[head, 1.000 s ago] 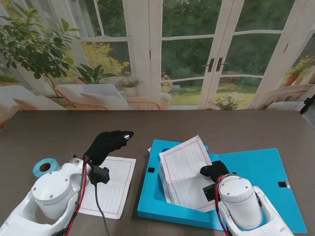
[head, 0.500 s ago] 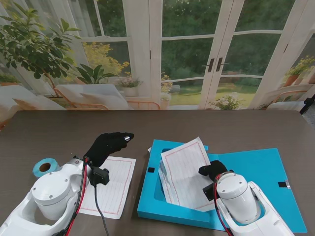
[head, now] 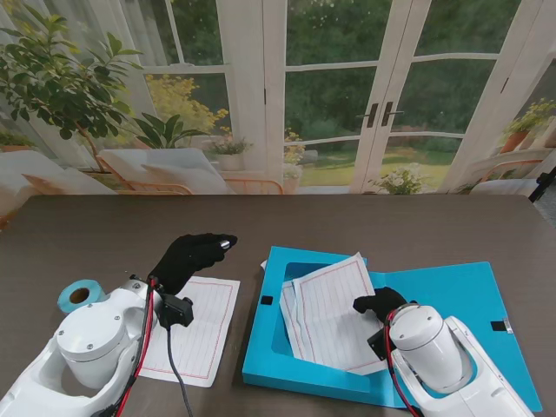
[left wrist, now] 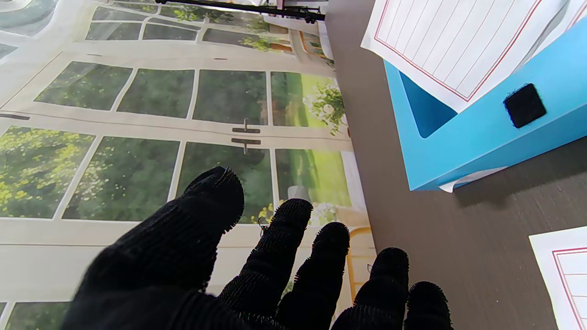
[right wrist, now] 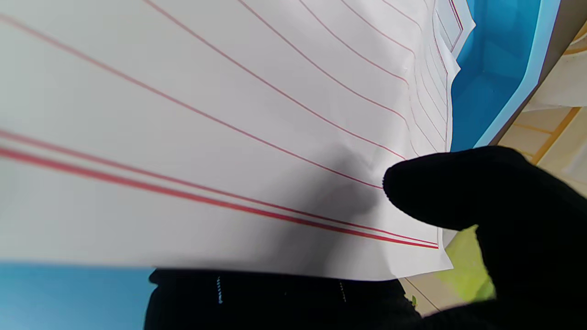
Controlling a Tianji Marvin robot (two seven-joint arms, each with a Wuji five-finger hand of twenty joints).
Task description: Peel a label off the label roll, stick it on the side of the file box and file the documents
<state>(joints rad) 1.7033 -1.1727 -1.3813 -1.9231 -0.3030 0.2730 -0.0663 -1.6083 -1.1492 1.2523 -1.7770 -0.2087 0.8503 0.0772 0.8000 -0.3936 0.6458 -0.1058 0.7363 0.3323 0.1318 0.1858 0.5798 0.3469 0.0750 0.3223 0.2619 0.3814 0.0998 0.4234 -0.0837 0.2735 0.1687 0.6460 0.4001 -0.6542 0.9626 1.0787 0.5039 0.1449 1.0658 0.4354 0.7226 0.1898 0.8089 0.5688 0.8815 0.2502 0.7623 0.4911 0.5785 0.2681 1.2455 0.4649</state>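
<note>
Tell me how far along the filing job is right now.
Done: I cannot make out a label on the file box, so that step is unconfirmed. Now: the right hand is opening around a stack of lined sheets lying partly in the open box. Left: one lined sheet lies on the table beside the open left hand; the label roll sits at the far left.

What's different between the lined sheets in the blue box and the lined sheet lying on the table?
The white red-lined sheets in the open blue file box are a fanned, tilted stack, lying between the right robot hand's parted thumb and fingers. The single white red-lined sheet on the brown table lies flat and alone, with the open left robot hand hovering over its far edge, holding nothing. Both show the same red border and ruled lines.
</note>
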